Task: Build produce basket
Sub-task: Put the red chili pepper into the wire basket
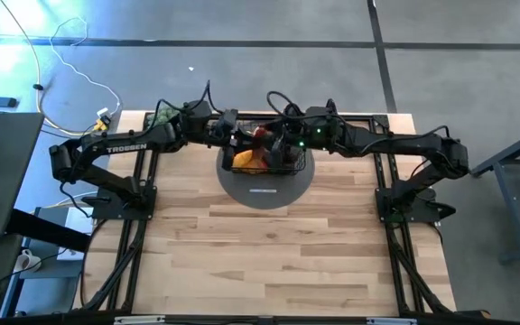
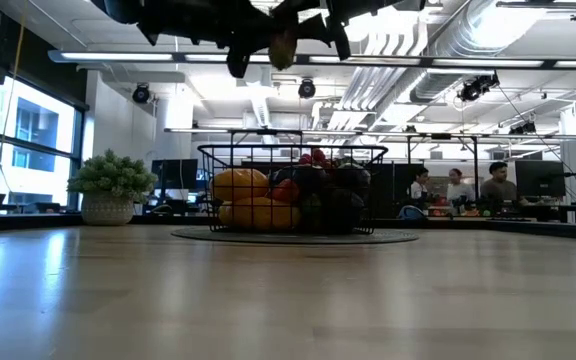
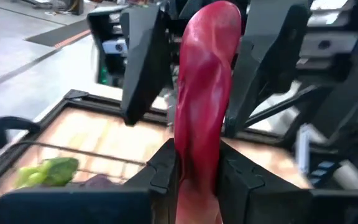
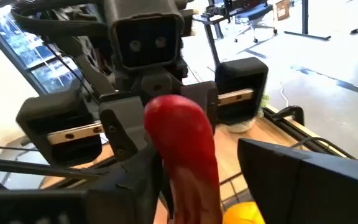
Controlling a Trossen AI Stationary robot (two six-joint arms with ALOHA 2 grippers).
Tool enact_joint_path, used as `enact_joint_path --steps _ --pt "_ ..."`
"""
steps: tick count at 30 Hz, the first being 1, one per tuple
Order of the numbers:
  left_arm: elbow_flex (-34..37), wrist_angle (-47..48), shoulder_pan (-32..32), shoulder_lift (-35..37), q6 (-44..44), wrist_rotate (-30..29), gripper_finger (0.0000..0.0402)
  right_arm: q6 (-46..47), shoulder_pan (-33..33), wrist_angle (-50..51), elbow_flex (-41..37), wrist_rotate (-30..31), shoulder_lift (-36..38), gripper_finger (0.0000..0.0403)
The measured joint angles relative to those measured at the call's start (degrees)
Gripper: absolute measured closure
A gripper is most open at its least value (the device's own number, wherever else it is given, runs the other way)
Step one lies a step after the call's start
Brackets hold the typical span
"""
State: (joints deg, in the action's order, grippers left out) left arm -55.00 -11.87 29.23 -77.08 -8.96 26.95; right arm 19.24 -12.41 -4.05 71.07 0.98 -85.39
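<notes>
1. Left gripper (image 3: 194, 177) above the basket (image 1: 269, 162), fingers clamped on a long red toy vegetable (image 3: 204, 93), likely a chili pepper, held upright.
2. Right gripper (image 4: 213, 180) faces it from the other side; its fingers stand parted around the same red piece, one clearly off it.
3. Basket sits on a grey round disc (image 1: 265, 187) at the table's (image 1: 269, 262) far middle, holding yellow, orange, red and dark produce (image 2: 253, 200).
4. Beyond: a potted plant (image 2: 110, 185), seated people (image 2: 458, 188).

You can't see the lower end of the red pepper (image 3: 202, 118): it runs off the left wrist picture's edge. From above, the arms cover much of the basket (image 1: 298, 168), so its fruit (image 1: 247, 160) can't be told apart.
</notes>
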Motion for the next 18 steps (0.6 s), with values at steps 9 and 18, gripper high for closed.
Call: enact_joint_path --steps 9,18 --pt "-0.01 10.22 0.35 -0.04 13.71 -8.92 0.0338 -0.19 -3.1 1.49 0.02 0.73 2.19 0.0179" --pt "0.0 12.0 0.44 -0.04 36.95 -14.81 0.0337 -0.2 -5.59 1.72 0.07 0.48 3.42 0.0178"
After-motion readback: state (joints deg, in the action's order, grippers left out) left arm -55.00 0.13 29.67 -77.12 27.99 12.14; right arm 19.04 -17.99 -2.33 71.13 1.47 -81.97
